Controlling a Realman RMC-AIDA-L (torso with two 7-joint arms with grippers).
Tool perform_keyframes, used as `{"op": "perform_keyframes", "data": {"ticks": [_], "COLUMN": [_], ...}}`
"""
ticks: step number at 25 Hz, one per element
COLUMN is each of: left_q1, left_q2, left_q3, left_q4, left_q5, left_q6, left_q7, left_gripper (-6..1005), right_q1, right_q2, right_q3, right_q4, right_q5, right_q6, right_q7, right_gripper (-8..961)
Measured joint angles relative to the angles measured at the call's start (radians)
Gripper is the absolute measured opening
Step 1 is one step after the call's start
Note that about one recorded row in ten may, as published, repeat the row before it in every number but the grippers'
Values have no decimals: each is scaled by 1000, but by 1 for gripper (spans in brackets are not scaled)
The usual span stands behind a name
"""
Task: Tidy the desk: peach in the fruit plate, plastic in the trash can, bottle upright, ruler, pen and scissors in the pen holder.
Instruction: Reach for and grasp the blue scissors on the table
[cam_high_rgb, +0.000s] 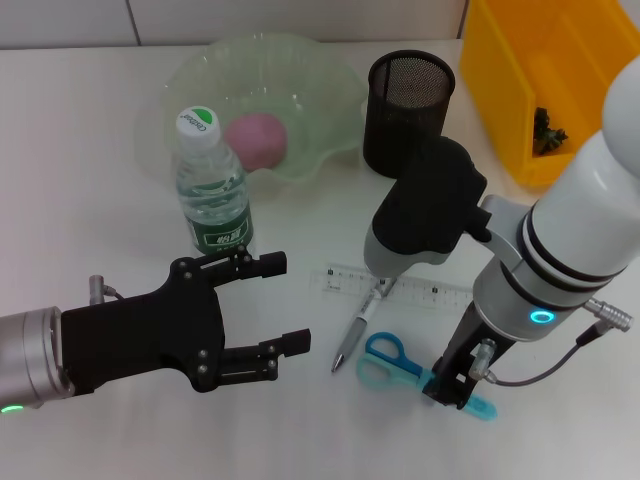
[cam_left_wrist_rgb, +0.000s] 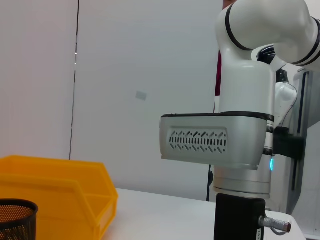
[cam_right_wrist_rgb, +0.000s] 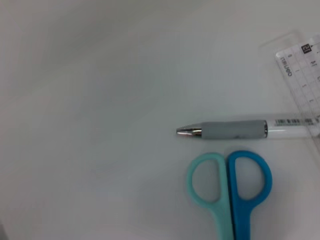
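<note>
A white desk (cam_high_rgb: 90, 180) is seen from above, with two robot arms reaching in from the left and right sides.

At the far side sits a pale green, wavy-edged fruit plate (cam_high_rgb: 300, 70) with a pink peach (cam_high_rgb: 257, 139) resting inside it. Just in front of the plate, a clear water bottle (cam_high_rgb: 211, 186) with a white cap stands upright. To the right of the plate stands a black mesh pen holder (cam_high_rgb: 409, 110). A yellow bin (cam_high_rgb: 545, 80) occupies the far right corner, with something small and dark inside.

Nearer the robot, a clear ruler (cam_high_rgb: 432, 291) lies flat across the desk. A pen (cam_high_rgb: 356, 337) with a grey grip lies at an angle, its upper end touching the ruler. Just beside the pen tip lie scissors (cam_high_rgb: 392, 359) with one light teal and one blue handle loop.

The left gripper (cam_high_rgb: 278, 304), black, hovers at the near left with its two fingers spread wide apart, holding nothing, close to the base of the bottle.

The right gripper (cam_high_rgb: 452, 385) points down at the scissors' blade end. Whether its fingers are apart or closed on the scissors cannot be told. Its wrist camera looks straight down on the scissor handles, pen tip and ruler corner.
</note>
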Motion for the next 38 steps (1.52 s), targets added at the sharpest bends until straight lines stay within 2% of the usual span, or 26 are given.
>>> {"op": "perform_keyframes", "data": {"ticks": [10, 17, 23, 28, 33, 38], "left_q1": [0, 0, -1, -4, -4, -4], "left_q2": [0, 0, 0, 0, 0, 0], "left_q3": [0, 0, 0, 0, 0, 0], "left_q4": [1, 1, 2, 1, 1, 1], "left_q5": [0, -1, -1, 0, 0, 0], "left_q6": [0, 0, 0, 0, 0, 0], "left_q7": [0, 0, 0, 0, -1, -2], "left_gripper": [799, 799, 799, 798, 798, 798], "right_q1": [-13, -34, -37, -49, -51, -51], "right_q2": [0, -4, -4, -2, 0, 0], "right_q3": [3, 40, 5, -46, -66, -74], "right_q4": [-39, -84, -111, -151, -152, -149], "right_q5": [0, 3, 1, -56, -64, -64], "right_q6": [0, -17, -23, -13, 5, 17], "right_q7": [1, -8, -10, -8, 2, 6], "right_gripper": [151, 87, 96, 302, 419, 416]}}
